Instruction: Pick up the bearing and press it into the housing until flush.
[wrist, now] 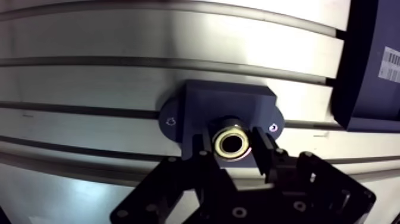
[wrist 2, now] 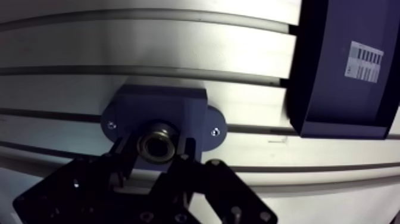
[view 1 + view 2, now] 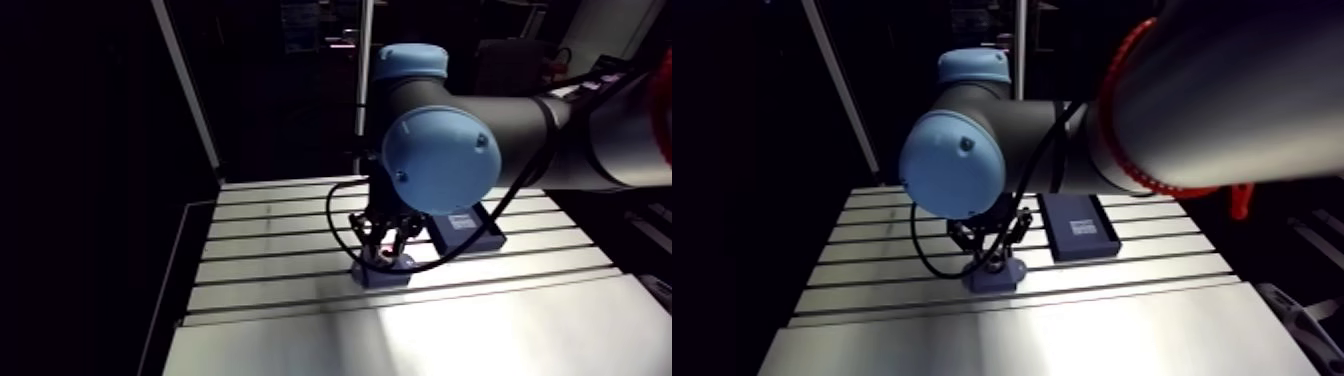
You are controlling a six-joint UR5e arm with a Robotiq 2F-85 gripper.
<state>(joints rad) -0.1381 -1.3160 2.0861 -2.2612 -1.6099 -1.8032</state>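
Note:
The dark blue housing (image 1: 226, 104), a block with two screw ears, is fixed on the slotted table (image 1: 89, 36). The bearing (image 1: 231, 143), a brass-coloured metal ring, is right over the middle of the housing. My gripper (image 1: 232, 148) is shut on the bearing, and a black finger (image 1: 262, 150) presses against each side of it. How deep the bearing sits in the housing bore cannot be told. In the arm view the gripper (image 3: 383, 243) points straight down onto the housing (image 3: 380, 273) near the table's middle.
A dark rectangular tray (image 2: 342, 71) with a white barcode label lies on the table beside the housing, close on the gripper's right side. In the arm view the tray (image 3: 1077, 228) lies just behind and right of the housing. A smooth metal plate (image 3: 1072, 335) covers the table's front.

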